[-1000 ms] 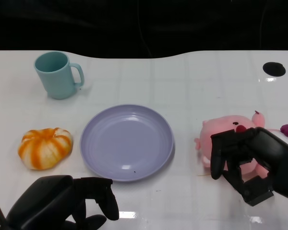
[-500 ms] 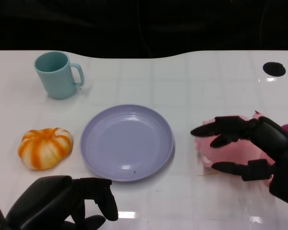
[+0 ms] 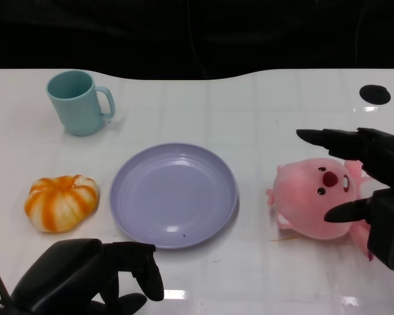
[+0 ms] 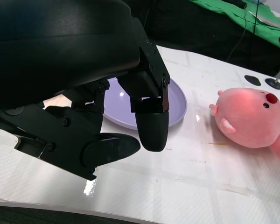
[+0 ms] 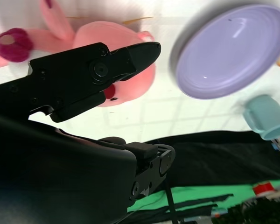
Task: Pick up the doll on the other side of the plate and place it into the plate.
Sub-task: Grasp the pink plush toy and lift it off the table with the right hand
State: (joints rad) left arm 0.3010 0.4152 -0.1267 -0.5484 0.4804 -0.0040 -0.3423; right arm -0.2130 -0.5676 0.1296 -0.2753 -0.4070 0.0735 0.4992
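Observation:
The pink plush doll (image 3: 312, 197) lies on the white table just right of the lilac plate (image 3: 174, 195), face up and apart from it. My right hand (image 3: 384, 210) hovers at the doll's right side with fingers spread, one set past its far side and the thumb by its near side, holding nothing. The right wrist view shows a finger across the doll (image 5: 107, 35) with the plate (image 5: 228, 51) beyond. My left hand (image 3: 79, 279) sits at the near left edge, fingers curled in and empty. The left wrist view shows the same of that hand (image 4: 84, 93), with the plate (image 4: 175, 100) and doll (image 4: 249, 119) beyond it.
A teal mug (image 3: 79, 102) stands at the far left. An orange striped pumpkin toy (image 3: 61, 202) lies left of the plate. A black round mark (image 3: 375, 94) sits at the far right of the table. The dark backdrop begins behind the table's far edge.
My right hand, curled over the doll a second ago, has spread its fingers and drawn back to the right, uncovering the doll's face. The left hand has not moved.

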